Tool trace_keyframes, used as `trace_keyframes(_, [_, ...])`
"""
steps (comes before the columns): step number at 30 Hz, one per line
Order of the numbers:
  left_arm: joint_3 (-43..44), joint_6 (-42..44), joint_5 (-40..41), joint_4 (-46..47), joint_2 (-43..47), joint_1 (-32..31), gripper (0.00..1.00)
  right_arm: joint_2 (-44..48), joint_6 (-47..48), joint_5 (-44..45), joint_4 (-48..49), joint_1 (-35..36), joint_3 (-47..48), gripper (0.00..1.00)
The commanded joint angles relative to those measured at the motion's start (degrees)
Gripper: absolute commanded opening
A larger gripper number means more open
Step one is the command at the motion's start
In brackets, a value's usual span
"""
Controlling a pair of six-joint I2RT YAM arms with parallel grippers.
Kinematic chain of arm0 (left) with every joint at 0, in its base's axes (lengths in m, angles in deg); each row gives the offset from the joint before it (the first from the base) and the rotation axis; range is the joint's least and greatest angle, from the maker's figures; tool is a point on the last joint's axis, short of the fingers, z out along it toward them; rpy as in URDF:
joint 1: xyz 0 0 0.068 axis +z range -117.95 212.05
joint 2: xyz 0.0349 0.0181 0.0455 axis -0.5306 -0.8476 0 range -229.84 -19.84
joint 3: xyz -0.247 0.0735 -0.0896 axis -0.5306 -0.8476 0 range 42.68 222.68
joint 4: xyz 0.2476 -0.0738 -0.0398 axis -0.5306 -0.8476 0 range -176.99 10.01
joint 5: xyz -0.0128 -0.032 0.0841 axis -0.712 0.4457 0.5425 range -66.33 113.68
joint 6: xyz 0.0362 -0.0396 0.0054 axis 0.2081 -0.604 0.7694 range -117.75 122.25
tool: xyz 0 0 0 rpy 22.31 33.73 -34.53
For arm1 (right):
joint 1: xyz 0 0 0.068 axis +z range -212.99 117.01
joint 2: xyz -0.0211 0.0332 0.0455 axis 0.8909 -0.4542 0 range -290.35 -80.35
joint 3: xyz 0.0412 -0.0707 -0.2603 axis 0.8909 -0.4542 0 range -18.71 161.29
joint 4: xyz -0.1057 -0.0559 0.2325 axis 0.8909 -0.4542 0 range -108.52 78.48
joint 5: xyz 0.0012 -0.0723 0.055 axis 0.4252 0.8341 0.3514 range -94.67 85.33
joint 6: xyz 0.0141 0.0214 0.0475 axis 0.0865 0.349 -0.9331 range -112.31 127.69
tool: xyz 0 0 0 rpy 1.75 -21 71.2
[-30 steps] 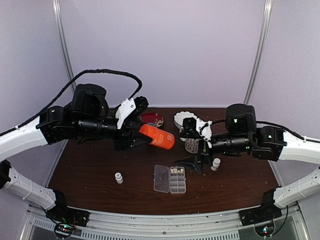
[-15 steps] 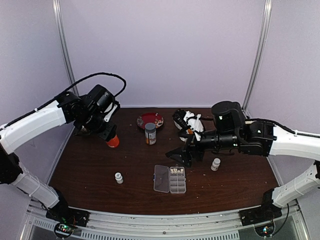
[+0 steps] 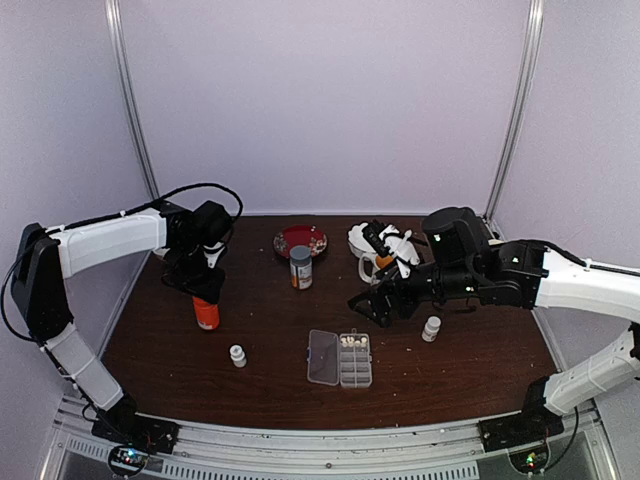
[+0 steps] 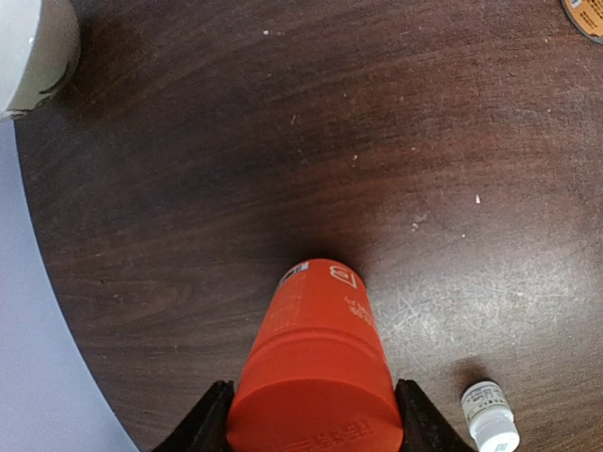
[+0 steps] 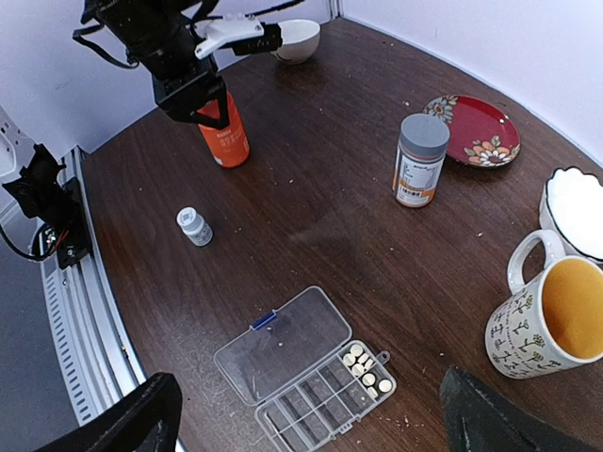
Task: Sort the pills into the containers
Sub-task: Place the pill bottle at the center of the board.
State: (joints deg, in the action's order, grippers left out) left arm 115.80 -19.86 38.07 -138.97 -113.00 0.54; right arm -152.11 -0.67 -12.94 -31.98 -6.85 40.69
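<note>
The clear pill box (image 3: pixel 340 358) lies open at the front middle, its lid folded out flat to the left. Several cream pills (image 5: pixel 366 369) sit in the two end cells of the containers (image 5: pixel 306 405); the other cells look empty. My right gripper (image 3: pixel 375 305) hangs above and just behind the box, open wide with nothing between its fingers (image 5: pixel 141 419). At the far left my left gripper (image 3: pixel 205 288) is shut on the top of an orange bottle (image 3: pixel 207 314), which stands upright on the table. The left wrist view shows both jaws pressed against the bottle (image 4: pixel 316 367).
A grey-capped bottle (image 3: pixel 300 267) stands before a red plate (image 3: pixel 301 240). A patterned mug (image 5: pixel 551 320) and a white bowl (image 5: pixel 575 202) are at the back right, another bowl (image 5: pixel 297 38) at the back left. Small white vials stand at the front left (image 3: pixel 237 355) and right (image 3: pixel 431 328).
My left arm has swung the orange bottle from above mid-table, where I held it tilted, out to the left and set it upright low on the table. The right gripper has shifted slightly.
</note>
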Motion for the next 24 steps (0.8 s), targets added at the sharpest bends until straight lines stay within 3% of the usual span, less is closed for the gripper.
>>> trace_keyframes(1, [-0.9,-1.9,-5.2,5.0,0.2,1.2,0.08,2.7,0.1,2.9,0.0,0.1,-0.9,1.00])
trace_keyframes(2, [-1.0,-2.0,-5.2,5.1,0.3,1.3,0.12,2.8,0.2,3.0,-0.3,0.0,-0.9,1.00])
trace_keyframes(6, [-2.1,-1.7,-6.0,5.2,1.8,1.4,0.70,2.9,0.3,2.9,-0.8,0.1,-1.0,1.00])
trace_keyframes(9, [-3.3,-2.3,-5.4,5.3,3.5,1.4,0.89,2.7,0.2,2.7,-0.8,0.1,-0.9,1.00])
trace_keyframes(15, [-3.3,-1.7,-4.5,4.2,7.4,1.3,0.97,2.7,0.1,4.7,-1.4,0.1,-0.1,1.00])
trace_keyframes(19, [-2.7,-0.6,-3.6,6.1,12.8,1.3,0.98,5.4,-3.9,9.1,1.4,0.0,-1.5,1.00])
trace_keyframes(24, [-2.5,-0.1,-6.6,12.4,14.1,1.3,0.94,10.0,-6.3,7.8,7.1,-0.3,-6.1,1.00])
